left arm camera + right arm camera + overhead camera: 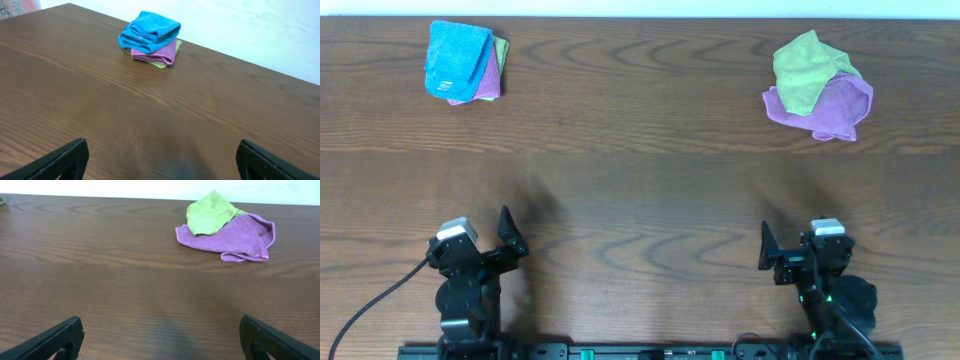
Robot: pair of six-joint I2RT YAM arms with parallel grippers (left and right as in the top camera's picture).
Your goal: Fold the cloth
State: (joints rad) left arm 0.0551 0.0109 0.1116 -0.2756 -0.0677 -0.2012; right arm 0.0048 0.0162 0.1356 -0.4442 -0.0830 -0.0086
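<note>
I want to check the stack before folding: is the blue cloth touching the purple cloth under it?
Touching. In the left wrist view the blue cloth lies directly on the purple cloth, with no gap between them.

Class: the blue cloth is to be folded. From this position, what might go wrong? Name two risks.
The blue cloth rests on a purple cloth and a yellow-green cloth; a deep pinch may lift those too. All three sit near the far edge of the table; a push could slide them off.
</note>
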